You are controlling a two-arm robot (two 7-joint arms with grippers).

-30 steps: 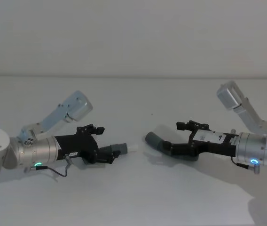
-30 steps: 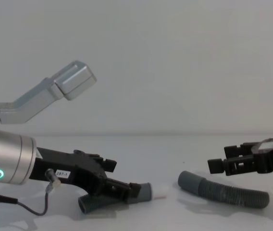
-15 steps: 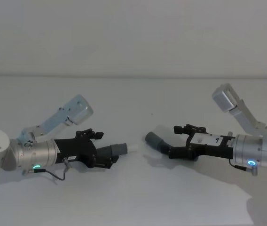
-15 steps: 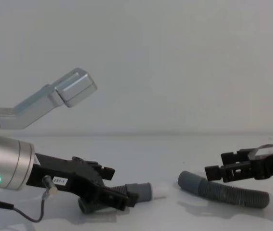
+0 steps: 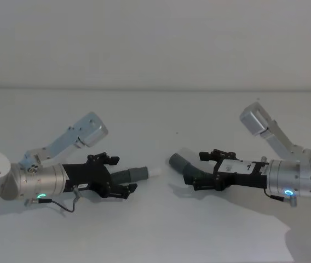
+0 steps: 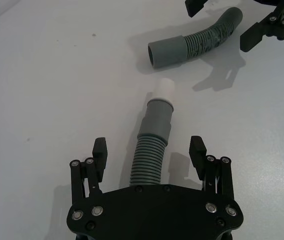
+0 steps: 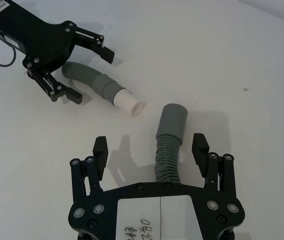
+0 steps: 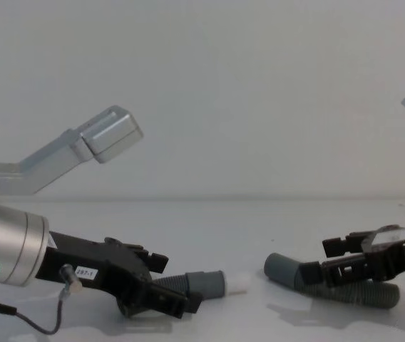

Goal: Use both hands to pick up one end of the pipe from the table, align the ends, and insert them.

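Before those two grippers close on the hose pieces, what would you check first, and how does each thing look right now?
1. Left gripper open and straddling the plug hose: ok.
2. Right gripper open and straddling the socket hose: ok.
3. Both hoses lying on the table, neither lifted: ok.
4. Fingers flank the ribbed sections, leaving the white plug tip and the socket cuff free: ok.
5. Plug tip lined up with the socket cuff: not ok. They lie apart and at an angle, so aligning comes after the lift.
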